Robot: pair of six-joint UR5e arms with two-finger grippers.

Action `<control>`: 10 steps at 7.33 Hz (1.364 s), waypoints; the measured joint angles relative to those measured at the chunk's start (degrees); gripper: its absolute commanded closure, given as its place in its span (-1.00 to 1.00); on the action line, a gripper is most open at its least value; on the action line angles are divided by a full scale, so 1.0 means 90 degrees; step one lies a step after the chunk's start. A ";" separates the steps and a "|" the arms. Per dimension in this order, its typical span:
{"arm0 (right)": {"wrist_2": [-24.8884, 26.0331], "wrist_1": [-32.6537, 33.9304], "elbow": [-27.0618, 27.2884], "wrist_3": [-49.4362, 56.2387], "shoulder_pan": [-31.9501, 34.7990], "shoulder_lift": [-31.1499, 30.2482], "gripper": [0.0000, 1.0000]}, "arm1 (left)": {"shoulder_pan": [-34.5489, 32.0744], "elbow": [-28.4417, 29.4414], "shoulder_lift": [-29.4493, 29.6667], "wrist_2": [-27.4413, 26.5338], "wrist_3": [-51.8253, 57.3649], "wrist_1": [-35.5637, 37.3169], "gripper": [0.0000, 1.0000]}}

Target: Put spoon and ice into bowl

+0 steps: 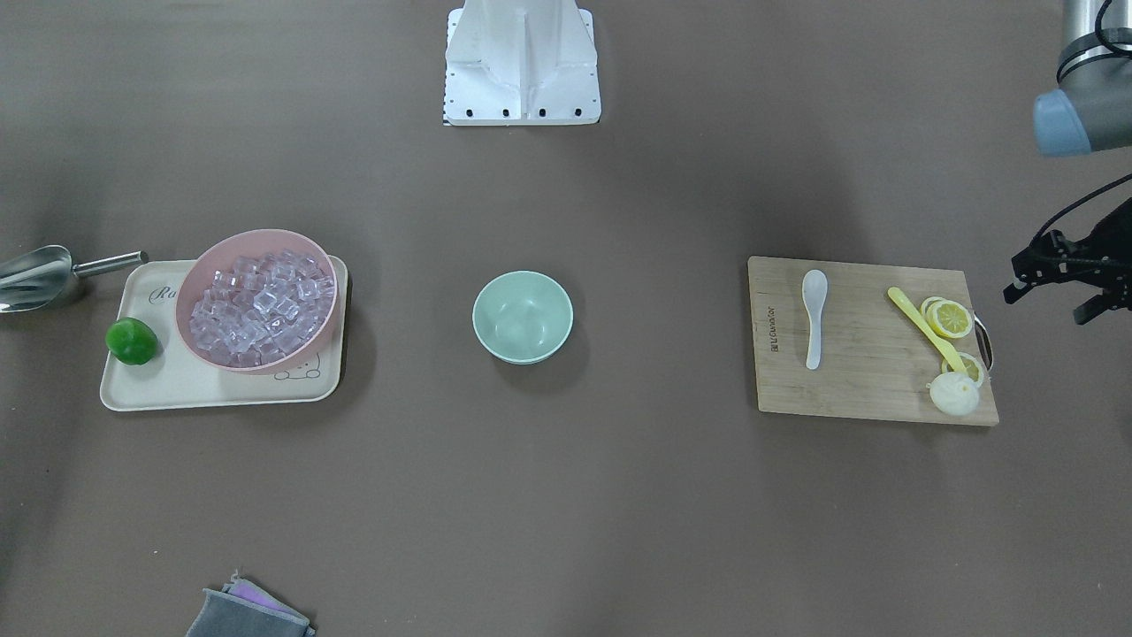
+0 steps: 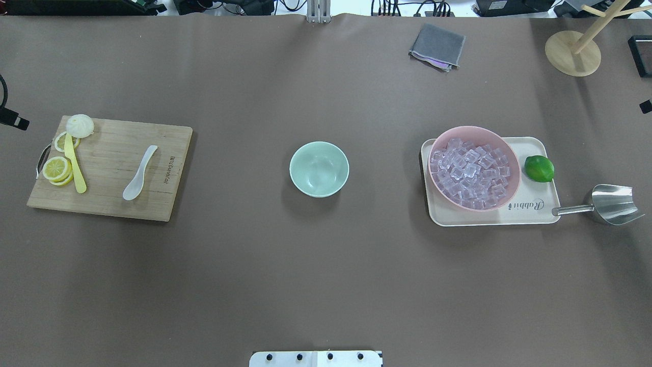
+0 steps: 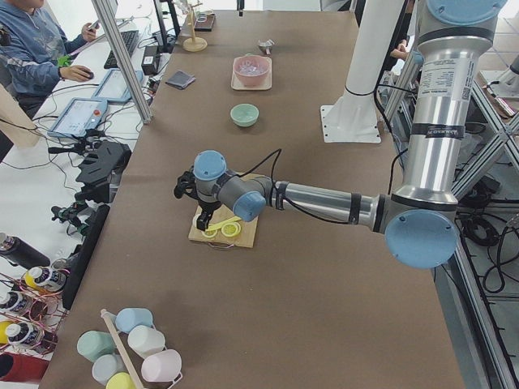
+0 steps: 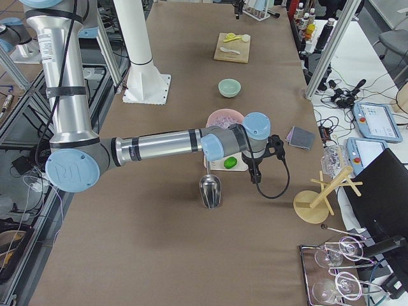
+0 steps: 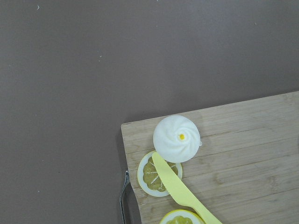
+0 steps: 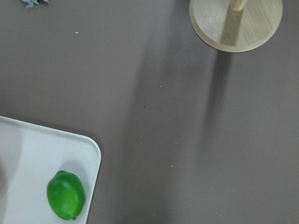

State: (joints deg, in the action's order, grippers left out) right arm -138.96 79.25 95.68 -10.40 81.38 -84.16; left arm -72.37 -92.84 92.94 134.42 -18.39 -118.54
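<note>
Grey folded cloth (image 1: 250,610) lies at the operators' edge. Glossy white soup spoon (image 1: 813,318) rests on the bamboo board (image 1: 867,380), left end. Clear ice cubes (image 1: 261,305) fill the pink bowl (image 1: 256,234), right end. The round mint-green bowl (image 1: 522,316) stands mid-table. For the left gripper (image 1: 1052,292) and right gripper (image 4: 264,159), the fingers are spread.

Silver left arm (image 3: 324,197) and right arm (image 4: 159,145), white pedestal (image 1: 522,62)
Grey-blue joint caps (image 3: 420,239), printed label (image 3: 442,89), black left end effector (image 1: 1048,296).
</note>
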 measured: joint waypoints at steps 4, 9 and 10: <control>0.0224 -0.0016 0.0299 -0.0326 -0.0326 0.0059 -1.00 | 0.0058 -0.0109 -0.0292 -0.0072 -0.0274 -0.0099 -0.95; 0.0492 -0.0008 0.0384 -0.0371 -0.0395 0.0064 -0.99 | 0.0066 -0.0073 -0.0117 -0.0259 -0.1098 -0.0091 -0.95; 0.0516 -0.0007 0.0483 -0.0513 -0.0523 0.0113 -0.97 | 0.0190 -0.0203 0.0042 -0.0269 -0.1668 -0.0085 -0.95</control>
State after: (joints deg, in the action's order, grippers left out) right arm -134.32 79.19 100.03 -15.02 76.67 -83.14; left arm -70.66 -94.67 93.32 132.00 -33.40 -119.31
